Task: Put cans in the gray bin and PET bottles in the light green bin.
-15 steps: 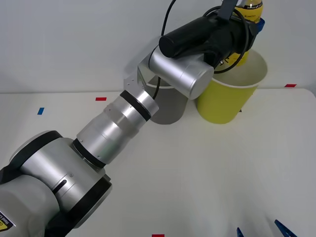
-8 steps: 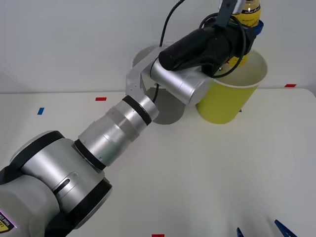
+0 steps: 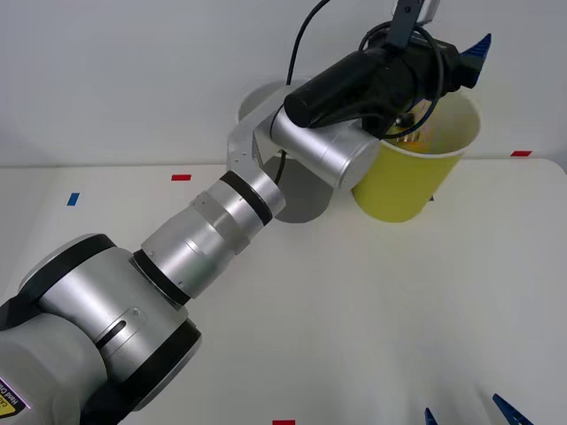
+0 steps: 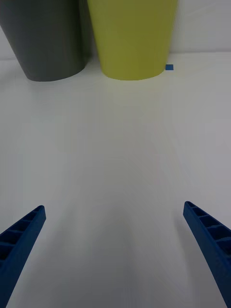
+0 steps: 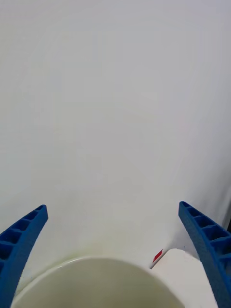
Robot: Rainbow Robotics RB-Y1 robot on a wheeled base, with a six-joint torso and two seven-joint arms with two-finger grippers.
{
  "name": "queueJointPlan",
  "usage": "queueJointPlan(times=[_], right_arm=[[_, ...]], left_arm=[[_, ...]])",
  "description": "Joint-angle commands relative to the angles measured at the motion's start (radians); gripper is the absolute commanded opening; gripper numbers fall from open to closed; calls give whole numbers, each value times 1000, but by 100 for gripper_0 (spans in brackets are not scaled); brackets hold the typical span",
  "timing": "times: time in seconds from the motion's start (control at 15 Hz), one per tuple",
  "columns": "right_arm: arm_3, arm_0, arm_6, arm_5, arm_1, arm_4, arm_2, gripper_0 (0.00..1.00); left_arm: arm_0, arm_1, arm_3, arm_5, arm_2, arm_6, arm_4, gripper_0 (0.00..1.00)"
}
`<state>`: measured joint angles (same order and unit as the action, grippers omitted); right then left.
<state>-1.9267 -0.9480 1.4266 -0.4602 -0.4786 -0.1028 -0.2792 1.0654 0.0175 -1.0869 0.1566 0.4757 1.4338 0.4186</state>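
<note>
My left gripper (image 3: 467,60) hangs open just above the light green bin (image 3: 407,181), with nothing between its fingers. In the left wrist view the left gripper (image 5: 115,260) spreads over the bin's white rim (image 5: 96,261). The gray bin (image 3: 301,193) stands beside the green one, largely hidden behind my left forearm. A yellow bottle shows partly inside the light green bin; the cans are out of view. My right gripper (image 4: 115,250) rests open and low over the table near its front edge, facing the gray bin (image 4: 48,43) and the light green bin (image 4: 134,38); its tips (image 3: 469,416) show in the front view.
Both bins stand at the back of the white table (image 3: 354,301) against a white wall. Red tape marks (image 3: 181,177) (image 3: 521,153) and blue ones (image 3: 73,198) (image 4: 169,67) lie on the tabletop. My left arm stretches diagonally across the table.
The yellow bottle that my left gripper held above the light green bin is gone from its grasp, and the fingers have opened. The right arm has stayed put.
</note>
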Motion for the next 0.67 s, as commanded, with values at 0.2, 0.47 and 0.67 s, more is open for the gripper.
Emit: queueJointPlan(times=[0.2, 0.47, 0.67], right_arm=[[0, 0, 0, 0, 0, 0, 0, 100], [0, 0, 0, 0, 0, 0, 0, 100], [0, 0, 0, 0, 0, 0, 0, 100]], left_arm=[[-157, 0, -220, 55, 44, 0, 17, 100], [-380, -123, -597, 256, 41, 5, 9, 100], [-535, -235, -722, 185, 41, 19, 3, 100]])
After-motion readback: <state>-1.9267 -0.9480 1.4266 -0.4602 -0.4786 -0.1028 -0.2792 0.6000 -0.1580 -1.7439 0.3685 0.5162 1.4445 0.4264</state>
